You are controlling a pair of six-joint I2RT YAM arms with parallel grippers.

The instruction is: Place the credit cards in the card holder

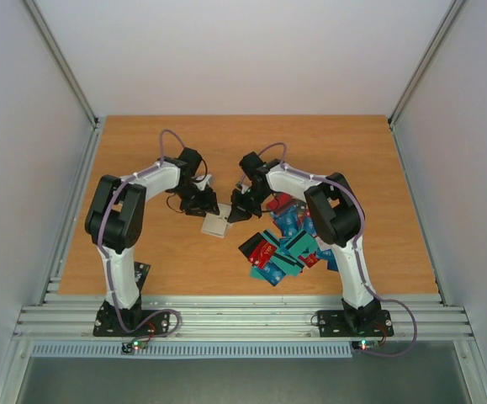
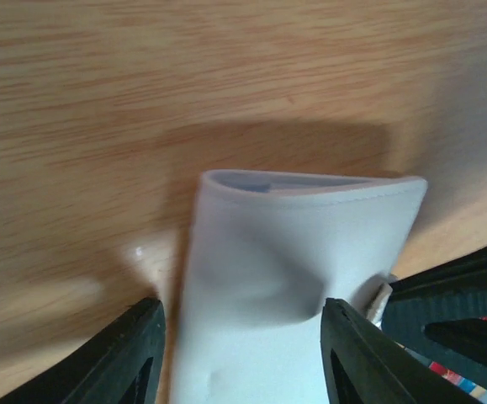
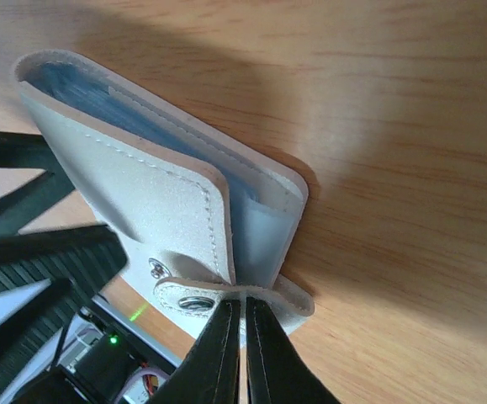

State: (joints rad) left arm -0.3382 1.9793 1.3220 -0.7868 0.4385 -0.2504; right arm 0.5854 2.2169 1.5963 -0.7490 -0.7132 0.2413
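Centrally on the tabletop sits the card holder, a pale cream rectangle caught between the two arms, with the heap of credit cards lying just beside it on the right arm's side, teal, blue, red and black in a loose overlap. In the right wrist view the card holder is slightly agape, its stitched cover lifted off the greyish-blue sleeves. Its long axis runs from the upper left of that view down toward the camera, so the clasp end points at the right pincer. That pincer is clenched on the little snap tab, its two fingers pressed nearly together around it. The left pincer straddles the other end of the card holder, whose far edge points away from that camera. One finger dents the soft cover while the other stands just beside the opposite edge – whether this pincer truly grips or merely brackets the holder I cannot tell.
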